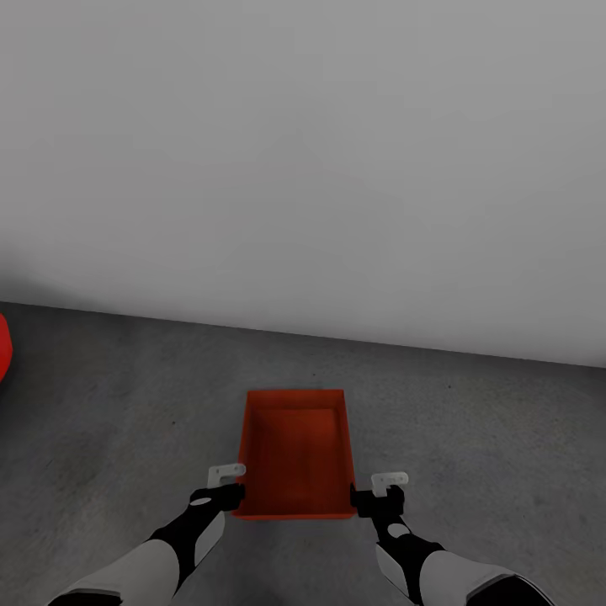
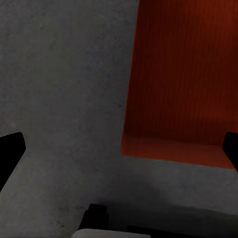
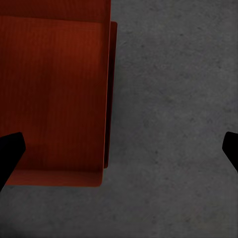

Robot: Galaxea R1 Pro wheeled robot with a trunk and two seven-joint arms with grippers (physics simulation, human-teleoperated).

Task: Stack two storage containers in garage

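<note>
A dark grey, mottled concrete floor (image 1: 126,421) carries everything here. It runs back to a plain white-grey wall (image 1: 303,151), meeting it along a straight seam that slopes slightly across the head view. Stacked on a second bin, in front of that wall and well apart from it, stands an orange-red rectangular storage bin (image 1: 296,459) with smooth walls and no lid, its long sides running toward the wall. Its inside shows bare. In the wrist views the same bin (image 2: 183,84) (image 3: 54,99) sits on top of the other, with grey floor showing along its sides. Far to the bin's left, a rounded red shape (image 1: 3,347) meets the picture's edge over the floor.
</note>
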